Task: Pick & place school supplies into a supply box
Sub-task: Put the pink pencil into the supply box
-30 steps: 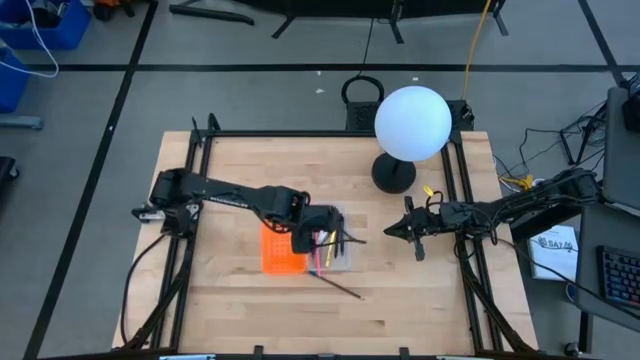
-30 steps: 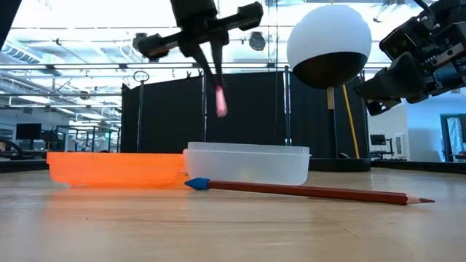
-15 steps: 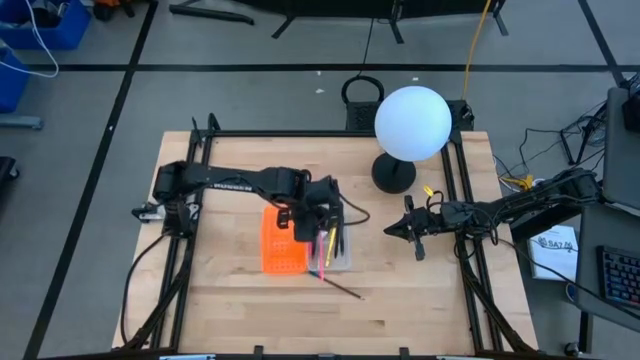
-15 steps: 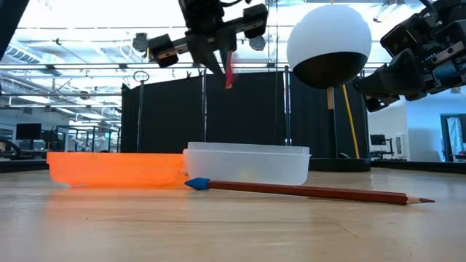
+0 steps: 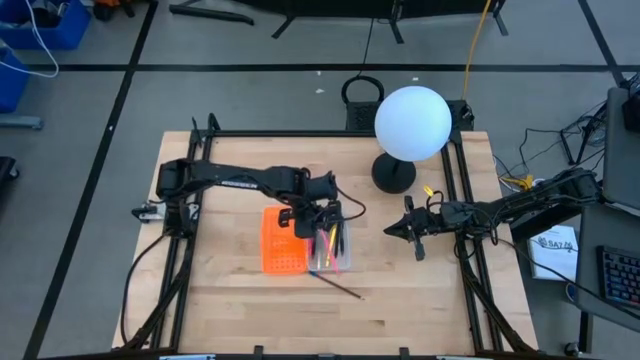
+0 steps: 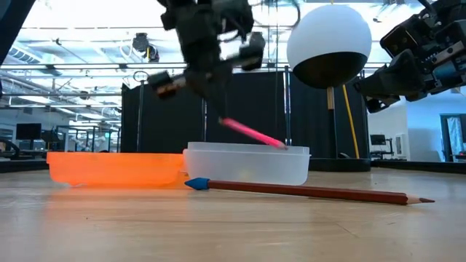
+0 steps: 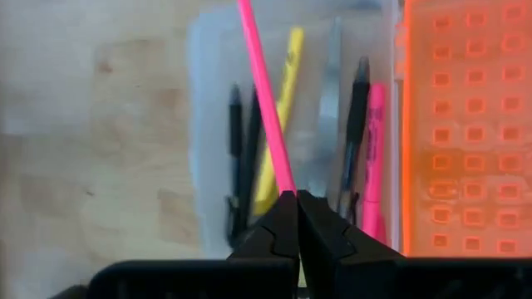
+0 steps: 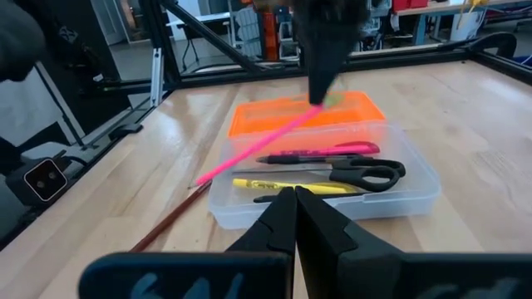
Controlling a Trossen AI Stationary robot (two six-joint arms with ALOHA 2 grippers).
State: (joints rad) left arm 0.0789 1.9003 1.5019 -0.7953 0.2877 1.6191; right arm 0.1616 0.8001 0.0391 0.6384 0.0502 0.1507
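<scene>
supply box (image 8: 411,198): clear, colourless
held pencil (image 8: 253,151): bright pink
marker (image 7: 278,124): yellow
scissors (image 8: 366,174): black handles, silver blades
panel (image 7: 465,124): orange, perforated grid
loose pencil (image 6: 306,191): reddish-brown, blue end
desk (image 5: 400,290): pale wood grain

An orange perforated panel (image 5: 281,246) is lying flat on the wooden table (image 5: 240,300), while a white globe lamp (image 5: 411,122) on a black base (image 5: 393,175) is standing near the table's far edge.
</scene>
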